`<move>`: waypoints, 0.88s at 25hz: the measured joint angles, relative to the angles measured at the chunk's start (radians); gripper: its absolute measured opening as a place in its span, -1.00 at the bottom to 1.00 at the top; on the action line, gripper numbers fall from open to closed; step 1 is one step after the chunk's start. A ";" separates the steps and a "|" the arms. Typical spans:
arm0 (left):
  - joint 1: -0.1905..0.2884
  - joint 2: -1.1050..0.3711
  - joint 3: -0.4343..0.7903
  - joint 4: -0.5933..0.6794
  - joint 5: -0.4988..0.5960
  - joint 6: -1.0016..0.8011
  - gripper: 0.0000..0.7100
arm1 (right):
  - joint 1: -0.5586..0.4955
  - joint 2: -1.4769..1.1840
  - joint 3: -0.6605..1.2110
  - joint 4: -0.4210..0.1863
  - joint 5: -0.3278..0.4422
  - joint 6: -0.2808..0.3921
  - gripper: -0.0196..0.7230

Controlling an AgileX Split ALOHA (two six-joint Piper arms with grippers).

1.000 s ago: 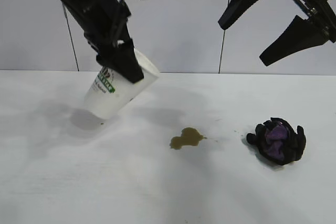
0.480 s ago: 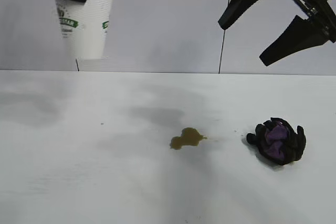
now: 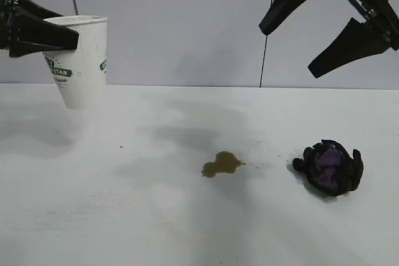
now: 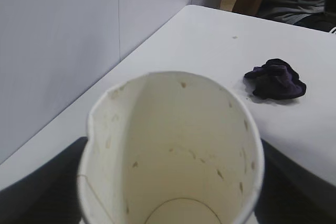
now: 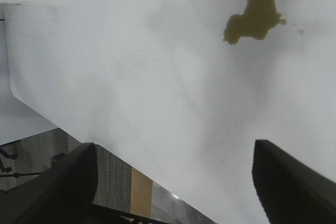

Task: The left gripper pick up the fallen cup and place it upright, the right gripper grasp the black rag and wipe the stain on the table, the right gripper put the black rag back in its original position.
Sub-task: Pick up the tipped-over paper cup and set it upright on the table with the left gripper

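Note:
My left gripper (image 3: 70,28) is shut on the rim of the white paper cup (image 3: 81,73) with green lettering, at the far left. The cup hangs nearly upright, mouth up, its base well clear of the table (image 3: 124,216). The left wrist view looks into the cup (image 4: 173,150), with brown specks inside and a black finger on each side. The olive-brown stain (image 3: 221,164) lies mid-table and shows in the right wrist view (image 5: 252,17). The black rag (image 3: 330,166) with purple folds lies to its right. My right gripper (image 3: 290,51) is open, high above the rag.
A grey panelled wall (image 3: 187,23) stands behind the table. The table's front edge and the floor beyond it (image 5: 136,192) show in the right wrist view. The rag also shows in the left wrist view (image 4: 275,80).
The left gripper swung the tilted cup upright, carried it up and to the left, then lowered it toward the table. The right arm, stain and rag have not moved.

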 joint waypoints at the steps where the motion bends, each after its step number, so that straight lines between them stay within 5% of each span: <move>1: 0.000 0.000 0.022 -0.016 -0.018 0.036 0.54 | 0.000 0.000 0.000 0.000 -0.006 0.000 0.55; 9: 0.000 -0.001 0.153 -0.127 -0.167 0.283 0.54 | 0.000 0.000 0.000 0.000 -0.034 0.000 0.55; 22: 0.000 0.081 0.181 -0.140 -0.165 0.331 0.54 | 0.000 0.000 0.000 0.000 -0.042 -0.001 0.55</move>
